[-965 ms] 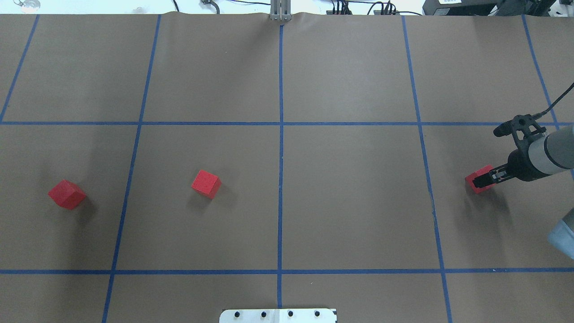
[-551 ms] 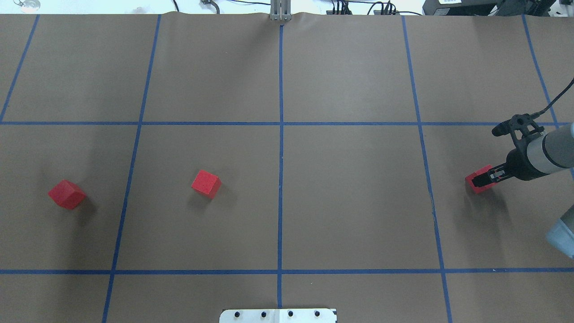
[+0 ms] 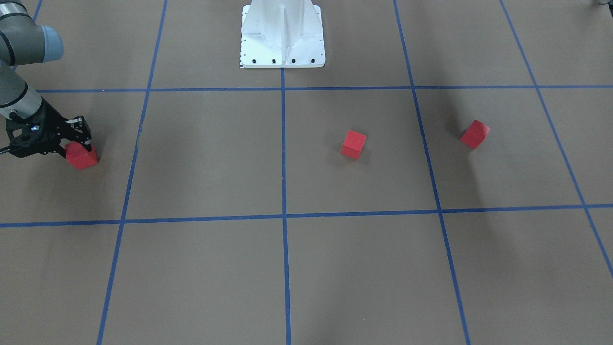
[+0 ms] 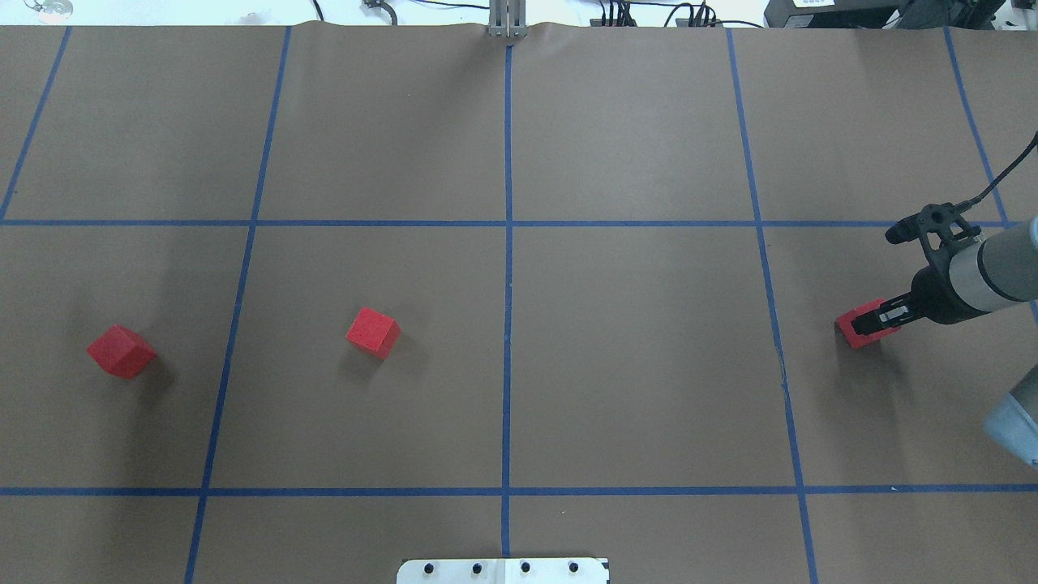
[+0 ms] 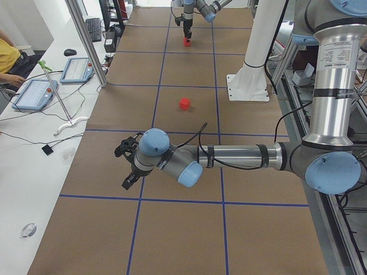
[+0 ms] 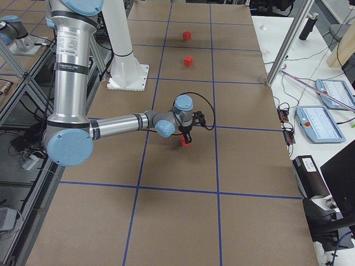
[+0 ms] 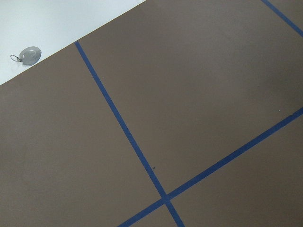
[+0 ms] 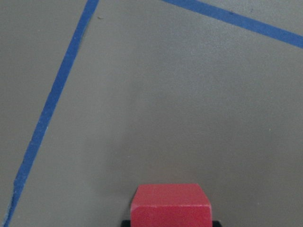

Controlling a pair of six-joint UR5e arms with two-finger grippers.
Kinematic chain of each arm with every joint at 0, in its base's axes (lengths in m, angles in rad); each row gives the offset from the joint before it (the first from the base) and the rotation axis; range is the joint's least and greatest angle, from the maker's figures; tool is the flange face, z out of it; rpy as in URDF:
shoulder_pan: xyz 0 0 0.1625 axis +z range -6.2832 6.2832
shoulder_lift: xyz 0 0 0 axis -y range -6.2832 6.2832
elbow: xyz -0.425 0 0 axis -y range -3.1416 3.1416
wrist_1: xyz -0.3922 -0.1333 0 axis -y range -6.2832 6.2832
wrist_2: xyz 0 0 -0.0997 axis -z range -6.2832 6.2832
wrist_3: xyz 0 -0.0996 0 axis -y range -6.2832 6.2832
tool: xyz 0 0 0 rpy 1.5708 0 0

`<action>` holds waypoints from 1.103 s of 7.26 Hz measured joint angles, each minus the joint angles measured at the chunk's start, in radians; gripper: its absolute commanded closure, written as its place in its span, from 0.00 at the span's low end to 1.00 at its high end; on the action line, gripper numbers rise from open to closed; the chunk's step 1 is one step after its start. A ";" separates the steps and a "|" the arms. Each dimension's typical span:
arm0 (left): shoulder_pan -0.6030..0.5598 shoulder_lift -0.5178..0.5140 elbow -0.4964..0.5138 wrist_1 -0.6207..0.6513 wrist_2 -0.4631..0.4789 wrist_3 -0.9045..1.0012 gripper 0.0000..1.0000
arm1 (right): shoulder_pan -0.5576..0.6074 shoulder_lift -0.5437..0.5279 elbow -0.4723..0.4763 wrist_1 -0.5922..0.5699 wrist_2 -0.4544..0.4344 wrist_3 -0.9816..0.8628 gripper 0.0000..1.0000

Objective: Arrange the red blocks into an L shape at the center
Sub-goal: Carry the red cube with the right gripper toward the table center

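The right gripper (image 4: 874, 321) pinched one red block (image 4: 848, 332), far out on the robot's right side.
This matte, sharp-cornered cube was well apart from the center (image 4: 507, 349), with open room between; a second cube (image 4: 373, 332) and a third cube (image 4: 121, 351) lay left. The left gripper (image 5: 128, 172) was empty; whether it was open or closed I could not tell.

A brown matte surface (image 4: 632, 357) covers the table, marked into large squares by thin blue tape lines (image 4: 508, 324). The light is even and throws only soft, dim shadows. Along one side runs a white tabletop (image 5: 28, 189) carrying two grey tablet-like consoles (image 5: 34, 94), a black keyboard (image 5: 93, 27) and a dark mouse (image 5: 70, 52). A slanting aluminium post (image 5: 88, 43) rises at its edge.
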 measured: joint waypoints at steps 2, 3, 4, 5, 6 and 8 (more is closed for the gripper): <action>0.000 0.000 0.000 0.001 0.000 -0.001 0.00 | 0.000 0.079 0.021 -0.032 0.003 0.096 1.00; 0.000 0.000 0.000 0.001 -0.001 -0.002 0.00 | -0.003 0.158 0.026 -0.096 0.003 0.158 1.00; 0.000 0.001 0.000 0.002 -0.001 -0.002 0.00 | -0.023 0.258 0.028 -0.186 0.000 0.227 1.00; 0.000 0.001 0.000 0.003 -0.001 -0.002 0.00 | -0.063 0.361 0.027 -0.275 -0.017 0.304 1.00; 0.000 0.001 0.001 0.004 -0.001 -0.003 0.00 | -0.121 0.462 0.023 -0.365 -0.060 0.381 1.00; 0.000 0.002 0.002 0.004 -0.001 -0.004 0.00 | -0.250 0.644 -0.009 -0.526 -0.183 0.515 1.00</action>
